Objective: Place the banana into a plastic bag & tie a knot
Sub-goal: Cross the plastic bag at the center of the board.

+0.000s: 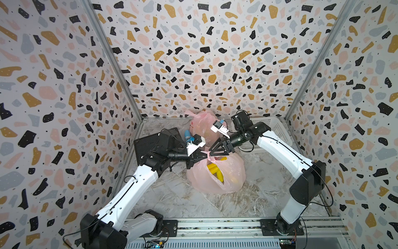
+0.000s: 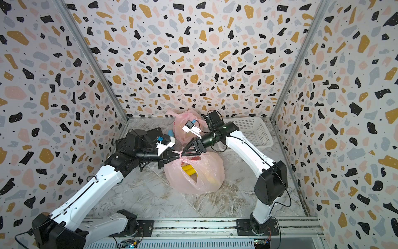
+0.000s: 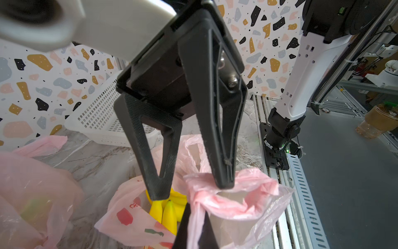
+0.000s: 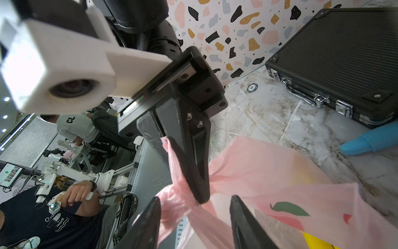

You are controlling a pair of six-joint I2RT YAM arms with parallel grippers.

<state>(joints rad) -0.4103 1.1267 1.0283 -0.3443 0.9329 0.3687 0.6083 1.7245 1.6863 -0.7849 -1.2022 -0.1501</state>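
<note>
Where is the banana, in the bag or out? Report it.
In. Yellow bananas lie inside the pink bag, visible through its plastic in both top views.

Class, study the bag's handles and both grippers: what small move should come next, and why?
Probably close the right gripper on the loose handle loop. Its jaws stand apart with one finger against that loop, while the left gripper is shut on the other handle. The bananas are already inside the pink plastic bag, whose mouth gapes.
</note>
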